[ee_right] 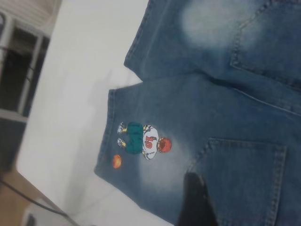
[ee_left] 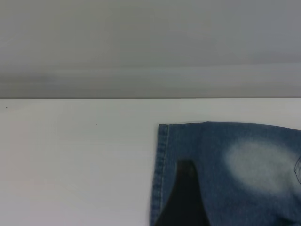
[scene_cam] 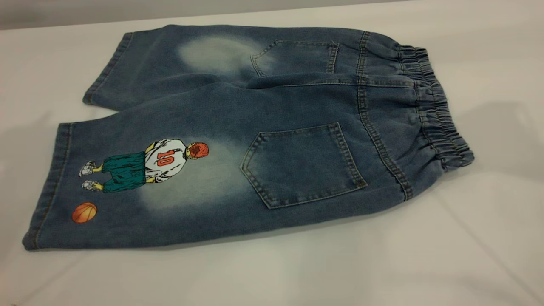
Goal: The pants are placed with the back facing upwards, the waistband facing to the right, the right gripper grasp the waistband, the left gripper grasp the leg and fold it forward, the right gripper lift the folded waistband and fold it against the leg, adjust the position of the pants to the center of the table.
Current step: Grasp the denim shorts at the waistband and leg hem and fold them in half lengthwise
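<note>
Nearest the exterior camera we see bare bench [scene_cam: 272,276], and just beyond it the pants [scene_cam: 255,140], lying flat, back up and unfolded, both patch pockets showing. Waistband [scene_cam: 437,110]: the ruched elastic edge, at the right end. Printed leg [scene_cam: 127,187]: the nearer one, its hem at the left, carrying the "10" player and the orange ball. Plain leg [scene_cam: 161,63]: farther back, beside it.

Neither arm appears in the exterior view. In the left wrist view a dark finger of the left gripper [ee_left: 184,197] hovers above a leg hem; we judge this to be the plain leg, since no print shows there. In the right wrist view a finger of the right gripper [ee_right: 197,200] hangs over the denim near a back pocket. With only one finger of each visible, we cannot tell whether either gripper is open or closed; neither appears to hold cloth.

We judge that no fold has begun and that the first grasps are the step in hand. To do them well, we would take the right gripper out to the waistband and pinch the elastic itself at its far corner. We would bite the matching hem corner with the left, both cloth layers together. Both should lift evenly, so that the fold lands leg upon leg without twisting.
</note>
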Controlling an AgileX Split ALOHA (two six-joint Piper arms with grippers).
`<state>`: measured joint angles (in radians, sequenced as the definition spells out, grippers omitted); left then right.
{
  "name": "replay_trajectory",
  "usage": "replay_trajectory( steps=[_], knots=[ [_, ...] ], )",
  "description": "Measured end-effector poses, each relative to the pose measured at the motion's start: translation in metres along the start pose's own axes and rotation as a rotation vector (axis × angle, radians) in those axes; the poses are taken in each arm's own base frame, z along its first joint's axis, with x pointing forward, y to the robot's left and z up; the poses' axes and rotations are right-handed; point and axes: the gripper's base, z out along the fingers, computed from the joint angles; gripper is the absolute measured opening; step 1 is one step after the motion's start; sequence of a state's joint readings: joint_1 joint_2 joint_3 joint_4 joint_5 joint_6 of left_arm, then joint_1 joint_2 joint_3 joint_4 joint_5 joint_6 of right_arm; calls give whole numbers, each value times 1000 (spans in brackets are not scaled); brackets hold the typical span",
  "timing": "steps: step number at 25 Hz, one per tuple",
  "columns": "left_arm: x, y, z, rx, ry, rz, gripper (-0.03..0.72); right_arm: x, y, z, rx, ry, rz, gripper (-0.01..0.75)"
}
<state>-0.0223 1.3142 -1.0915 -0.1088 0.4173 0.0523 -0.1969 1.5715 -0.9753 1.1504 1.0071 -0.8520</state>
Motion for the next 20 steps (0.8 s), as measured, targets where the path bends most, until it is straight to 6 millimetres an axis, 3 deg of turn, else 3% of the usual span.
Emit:
replay_trajectory(
  steps=[6, 20],
  knots=[
    [0, 0, 0, 0, 2, 25, 546, 5, -33, -8, 27, -35, 82, 430],
    [2, 0, 0, 4, 23, 19, 546, 72, -83, 33, 71, 21, 224, 430]
  ],
)
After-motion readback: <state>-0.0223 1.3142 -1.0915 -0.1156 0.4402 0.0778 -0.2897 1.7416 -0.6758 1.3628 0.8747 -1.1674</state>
